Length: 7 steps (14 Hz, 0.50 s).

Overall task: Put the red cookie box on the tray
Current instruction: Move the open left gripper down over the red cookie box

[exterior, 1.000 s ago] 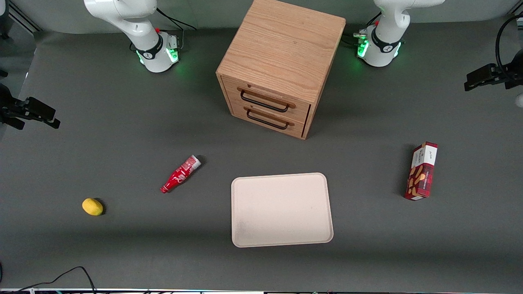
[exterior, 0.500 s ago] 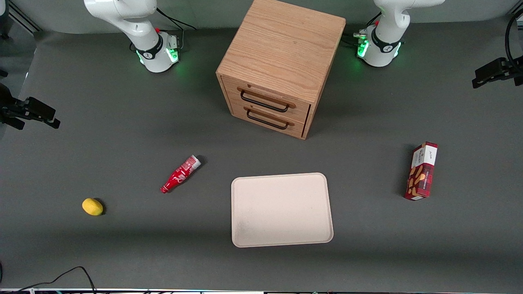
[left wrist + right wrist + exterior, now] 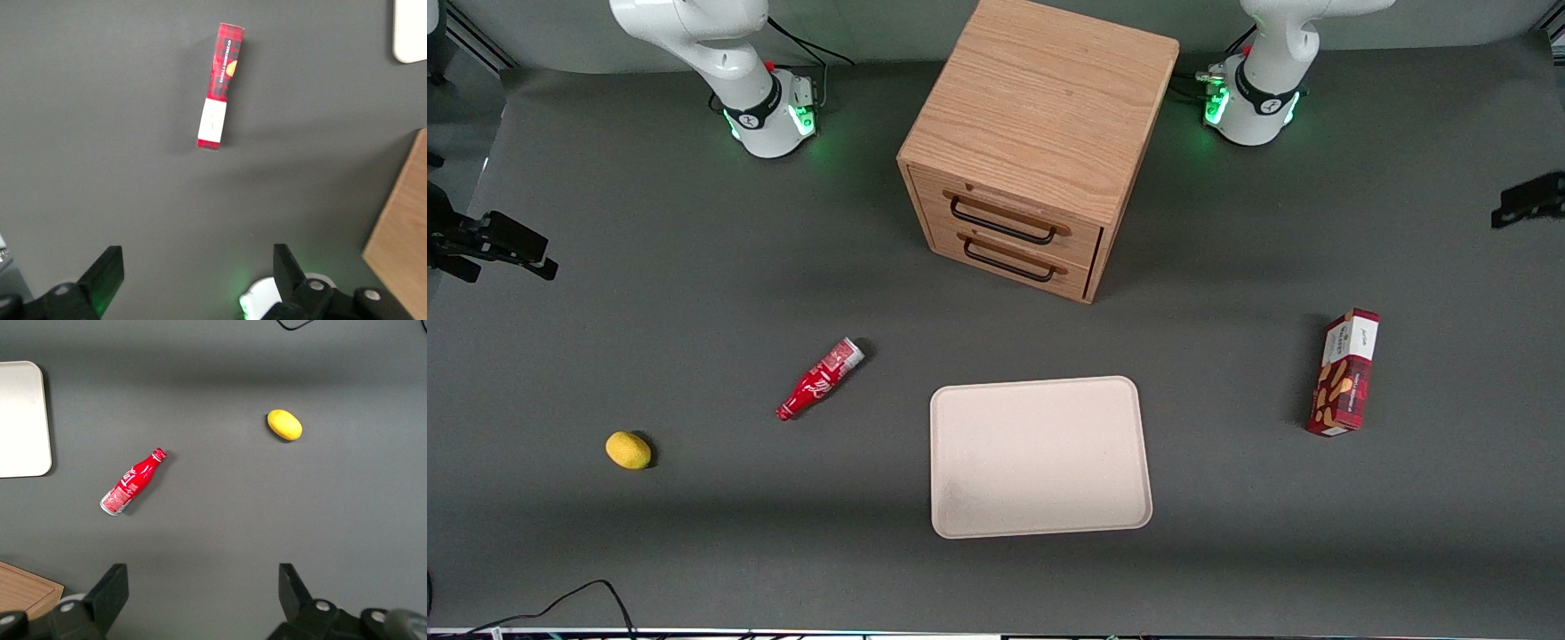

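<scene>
The red cookie box [image 3: 1345, 372] is a slim rectangular carton in dark-red plaid, with a white panel at one end and tan cookie pictures along the face seen from the front camera. It lies on the dark grey counter [image 3: 694, 267] toward the working arm's end, well apart from the tray [image 3: 1039, 456], with bare counter between them. Its long axis runs roughly from nearer the front camera to farther from it, tilted slightly, and the white end is the one farther from that camera. The tray is a flat beige rectangle with rounded corners and a low rim, lying nearer the front camera than the wooden drawer cabinet [image 3: 1040, 142]. The tool [image 3: 193, 283] hangs high above the counter at the working arm's end, nothing between its fingers [image 3: 107, 273], which are spread wide apart; in the wrist view the box [image 3: 219, 87] lies on the counter well apart from them.
</scene>
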Each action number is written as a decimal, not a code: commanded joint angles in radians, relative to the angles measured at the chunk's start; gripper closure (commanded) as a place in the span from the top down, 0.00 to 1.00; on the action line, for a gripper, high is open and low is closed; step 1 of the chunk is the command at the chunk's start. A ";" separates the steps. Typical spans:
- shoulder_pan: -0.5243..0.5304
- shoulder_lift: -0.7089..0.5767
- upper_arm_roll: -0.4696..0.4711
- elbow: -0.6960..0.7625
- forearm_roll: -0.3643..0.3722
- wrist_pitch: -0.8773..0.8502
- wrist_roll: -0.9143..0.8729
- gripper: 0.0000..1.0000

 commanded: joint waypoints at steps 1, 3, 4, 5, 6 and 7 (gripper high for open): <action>-0.003 0.042 0.005 -0.131 0.000 0.144 0.084 1.00; -0.003 0.056 0.008 -0.263 -0.026 0.305 0.086 1.00; -0.003 0.071 0.008 -0.316 -0.048 0.385 0.106 1.00; -0.003 0.102 0.008 -0.349 -0.075 0.445 0.139 1.00; -0.001 0.137 0.008 -0.360 -0.104 0.494 0.161 1.00; -0.001 0.173 0.008 -0.360 -0.118 0.523 0.182 1.00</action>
